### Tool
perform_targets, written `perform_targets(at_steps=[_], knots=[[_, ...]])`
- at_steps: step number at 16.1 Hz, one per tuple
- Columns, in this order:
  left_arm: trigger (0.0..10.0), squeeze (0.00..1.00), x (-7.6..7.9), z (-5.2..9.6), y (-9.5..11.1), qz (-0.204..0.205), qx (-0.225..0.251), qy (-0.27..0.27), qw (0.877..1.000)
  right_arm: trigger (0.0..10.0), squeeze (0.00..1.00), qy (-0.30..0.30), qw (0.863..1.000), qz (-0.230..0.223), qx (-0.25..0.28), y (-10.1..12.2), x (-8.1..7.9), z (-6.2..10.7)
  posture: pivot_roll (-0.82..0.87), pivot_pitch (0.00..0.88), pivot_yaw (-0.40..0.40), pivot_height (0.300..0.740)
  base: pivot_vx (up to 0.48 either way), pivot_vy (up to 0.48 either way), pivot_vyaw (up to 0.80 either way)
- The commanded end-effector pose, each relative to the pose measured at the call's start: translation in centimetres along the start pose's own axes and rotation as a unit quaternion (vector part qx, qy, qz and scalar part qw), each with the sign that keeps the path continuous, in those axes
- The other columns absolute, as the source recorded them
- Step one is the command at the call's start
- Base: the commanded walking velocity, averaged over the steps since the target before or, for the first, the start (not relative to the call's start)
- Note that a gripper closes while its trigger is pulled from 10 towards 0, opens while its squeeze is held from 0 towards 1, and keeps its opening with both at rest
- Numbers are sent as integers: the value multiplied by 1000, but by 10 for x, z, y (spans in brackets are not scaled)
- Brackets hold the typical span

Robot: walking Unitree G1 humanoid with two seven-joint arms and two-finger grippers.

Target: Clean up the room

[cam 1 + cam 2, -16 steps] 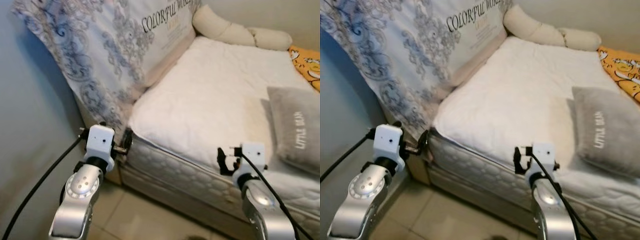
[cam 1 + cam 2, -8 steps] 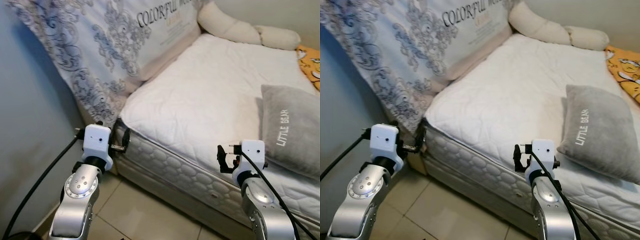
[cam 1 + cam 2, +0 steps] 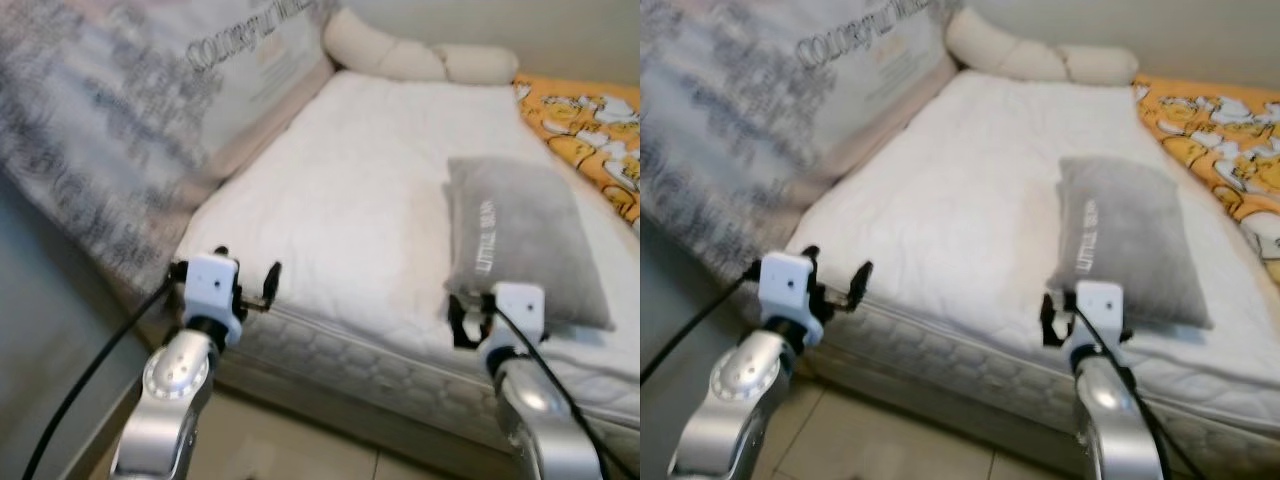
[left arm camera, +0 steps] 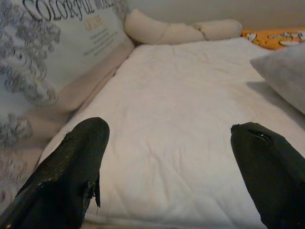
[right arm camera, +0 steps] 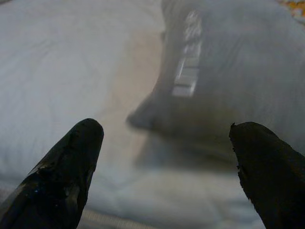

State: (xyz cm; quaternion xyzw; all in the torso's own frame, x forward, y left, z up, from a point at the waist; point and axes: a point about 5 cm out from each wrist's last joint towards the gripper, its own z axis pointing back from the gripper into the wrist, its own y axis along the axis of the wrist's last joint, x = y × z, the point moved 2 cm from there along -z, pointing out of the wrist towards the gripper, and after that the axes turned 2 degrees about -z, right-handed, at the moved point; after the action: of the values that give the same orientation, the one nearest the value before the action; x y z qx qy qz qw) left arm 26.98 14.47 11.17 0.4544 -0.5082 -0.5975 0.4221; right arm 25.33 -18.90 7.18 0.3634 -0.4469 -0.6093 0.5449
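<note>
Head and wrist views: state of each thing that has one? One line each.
left gripper: fingers open, empty, held over the mattress edge
right gripper: fingers open, empty, aimed at the grey pillow
grey pillow: lying flat on the mattress, not gripped
mattress: bare, no sheet on it
orange blanket: spread on the mattress's far right side
cream bolster: lying along the head end

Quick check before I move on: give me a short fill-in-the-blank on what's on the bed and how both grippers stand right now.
1. The pillow lying on the white mattress is ____ in colour.
2. The right gripper has its fingers ____ and points at that pillow's near end.
3. The left gripper holds ____ between its open fingers.
4. The blanket along the bed's right edge is ____ with a cartoon print.

Missing words: grey; open; nothing; orange
</note>
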Motion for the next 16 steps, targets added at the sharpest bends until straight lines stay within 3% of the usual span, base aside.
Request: perform_targets(at_steps=[1, 8, 12, 16], knots=[[10000, 478, -6, 0, 3, -7, 4, 6, 1000, 10000, 0, 7, 1000, -3, 12, 7, -6, -1, -87, 0, -20, 740, 382, 0, -744], [10000, 463, -4, -1, 1, -7, 3, 1, 1000, 10000, 0, 7, 1000, 5, 20, 9, -5, -3, -89, 0, -23, 740, 372, 0, -742], [10000, 459, -5, 0, 1, -6, 5, 7, 1000, 10000, 0, 27, 999, 10, 39, 19, -7, -9, -86, 0, -21, 740, 328, 0, 0], [10000, 431, -5, -3, 1, -13, 3, 9, 1000, 10000, 0, 19, 999, 13, 47, 27, 6, -18, -84, 0, -18, 740, 0, 0, 0]])
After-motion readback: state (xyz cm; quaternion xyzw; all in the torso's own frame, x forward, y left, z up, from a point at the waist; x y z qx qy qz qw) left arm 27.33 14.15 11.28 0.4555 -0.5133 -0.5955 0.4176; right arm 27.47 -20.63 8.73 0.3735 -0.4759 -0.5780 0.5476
